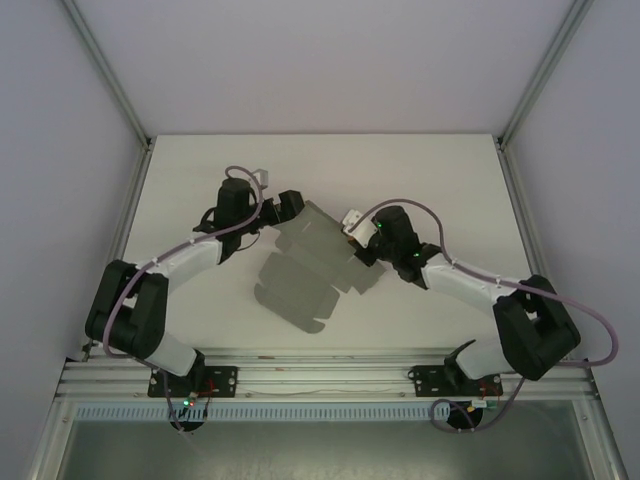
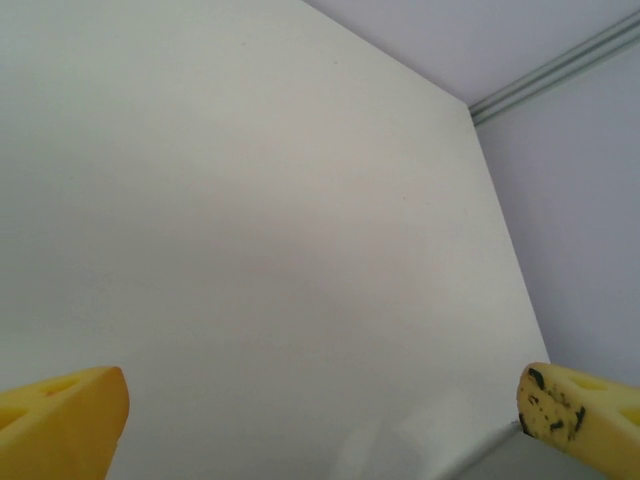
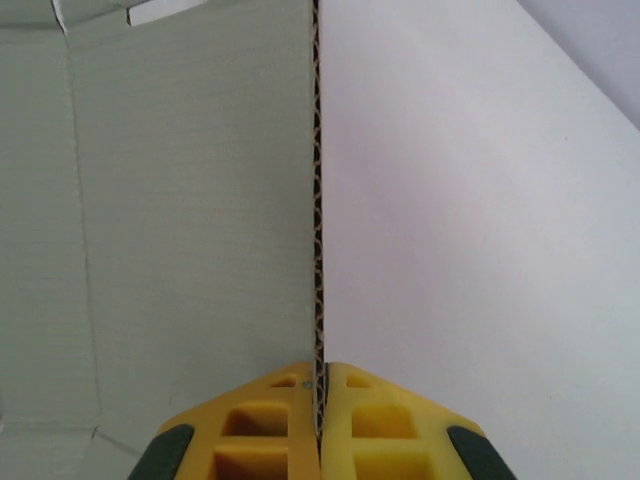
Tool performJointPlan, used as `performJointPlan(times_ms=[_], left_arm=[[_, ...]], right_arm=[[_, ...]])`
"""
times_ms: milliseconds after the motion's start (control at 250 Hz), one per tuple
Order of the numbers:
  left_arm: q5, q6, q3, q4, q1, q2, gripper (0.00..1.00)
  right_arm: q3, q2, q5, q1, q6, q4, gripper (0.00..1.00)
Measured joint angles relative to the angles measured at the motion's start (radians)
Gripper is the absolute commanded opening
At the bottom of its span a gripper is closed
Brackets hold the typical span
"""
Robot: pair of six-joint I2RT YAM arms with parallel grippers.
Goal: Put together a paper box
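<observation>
Both arms point(image 1: 190, 257) bent inward; right gripper point(image 3: 320, 385) pinches paper box point(image 1: 305, 270) (left gripper point(image 2: 322, 400) agape).

a white table point(image 2: 250, 230) spreads out ahead of the left fingers point(image 2: 60, 420) and lies off to the right of the right fingers point(image 3: 385, 395). past the left fingers, up and to the right, a pale lavender wall point(image 2: 590, 250) meets the table (an aluminium strut point(image 2: 560, 68) runs along the corner). a slotted metal rail point(image 1: 320, 365) crosses well behind both pairs.

White tabletop point(image 1: 320, 160), pale lilac walls point(image 1: 330, 60), aluminium corner posts point(image 1: 108, 70), soft, seemingly even light.
</observation>
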Motion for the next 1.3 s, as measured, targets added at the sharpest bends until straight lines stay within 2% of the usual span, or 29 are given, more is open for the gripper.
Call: performJointPlan(times_ms=[328,500,831,1075,1207,1299], left_arm=[[-0.094,0.056,0.016,-0.034,-0.005,0.049,0.95],[-0.110,0.077,0.027,-0.060,-0.005,0.055,1.00],[-0.196,0.114,0.095,-0.221,-0.005,-0.005,1.00],[-0.188,0.136,0.178,-0.317,-0.008,-0.082,1.00],[-0.128,0.135,0.211,-0.328,-0.033,-0.078,0.87],[-0.090,0.135,0.232,-0.328,-0.066,-0.052,0.70]], right_arm=[[-0.007,-0.039,-0.062,0.000,-0.028,-0.011,0.00],[0.003,-0.005,0.020,0.000,-0.079,-0.028,0.00],[0.081,0.062,0.186,0.000,-0.243,-0.060,0.00],[0.134,0.114,0.219,0.000,-0.328,-0.073,0.00],[0.134,0.119,0.222,0.000,-0.345,-0.075,0.00],[0.134,0.119,0.221,0.000,-0.347,-0.077,0.00]])
